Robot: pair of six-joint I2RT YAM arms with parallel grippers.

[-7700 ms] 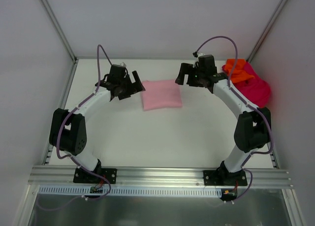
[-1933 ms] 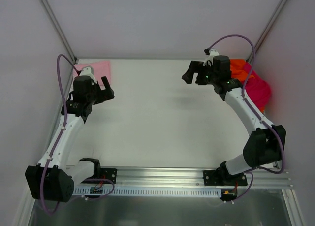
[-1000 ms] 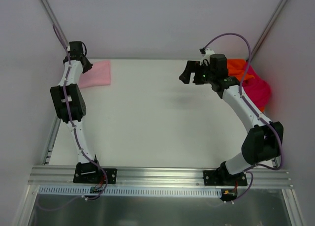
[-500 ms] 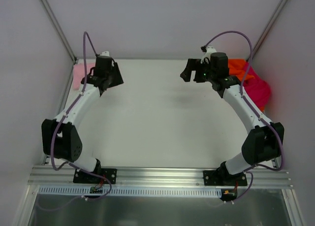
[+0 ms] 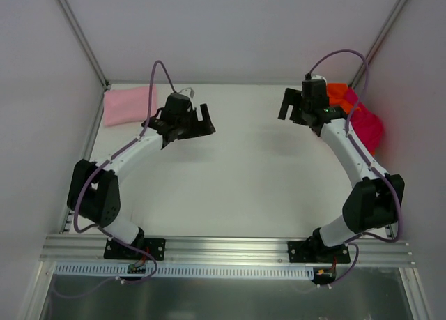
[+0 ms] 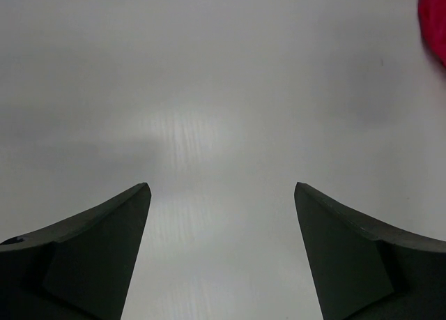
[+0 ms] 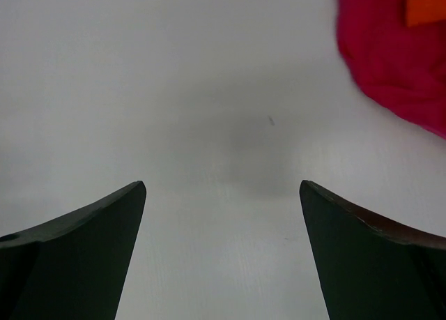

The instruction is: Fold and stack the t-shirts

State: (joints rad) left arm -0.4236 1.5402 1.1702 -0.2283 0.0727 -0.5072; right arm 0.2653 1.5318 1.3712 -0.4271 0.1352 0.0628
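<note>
Pink t-shirt (image 5: 129, 105) lies folded at the far-left corner of the table (image 5: 237, 187); magenta-red t-shirt (image 5: 368, 128) and orange t-shirt (image 5: 338, 93) are heaped at its far-right corner. Left gripper (image 6: 221, 185) and right gripper (image 7: 221, 185) gape wide, both empty. Risk: the heaped garments overlap, so one pinch may drag both out tangled.

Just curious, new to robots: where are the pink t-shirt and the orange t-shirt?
pink t-shirt (image 5: 129, 105): top view, middle of the cloth.
orange t-shirt (image 5: 339, 93): top view, its visible bunched part.
</note>
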